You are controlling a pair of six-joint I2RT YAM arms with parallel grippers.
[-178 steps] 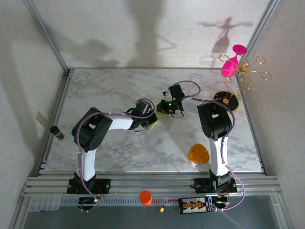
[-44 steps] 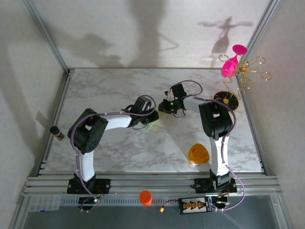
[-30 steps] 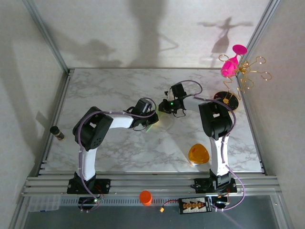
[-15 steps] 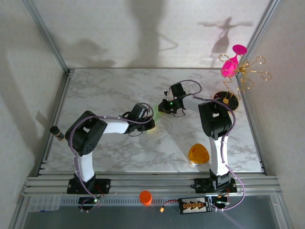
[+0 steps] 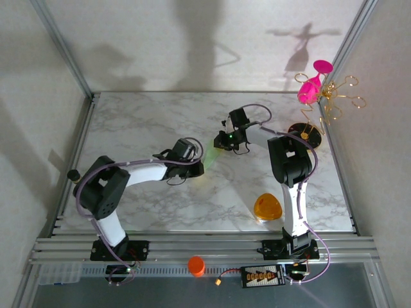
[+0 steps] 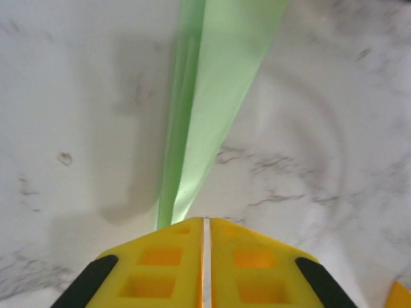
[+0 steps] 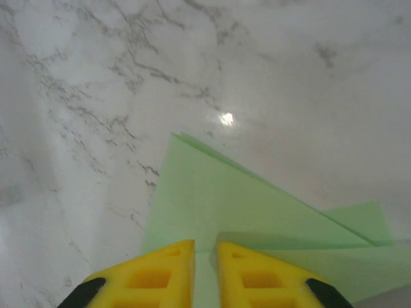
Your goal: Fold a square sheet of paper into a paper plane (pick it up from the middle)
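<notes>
Left jaws all but together at the paper plane's [image 6: 215, 96] narrow tip, right jaws slightly apart over its wide tail. It lies on the surface [image 5: 141, 122], long axis diagonal, tip pointing near-left.

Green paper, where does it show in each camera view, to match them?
Top external: green paper mid-table, slanting up to the right.
Left wrist: green paper, a strip from bottom centre to top edge.
Right wrist: green paper, a wedge across the lower middle.
Shared landmark: the marble table beneath it.
</notes>
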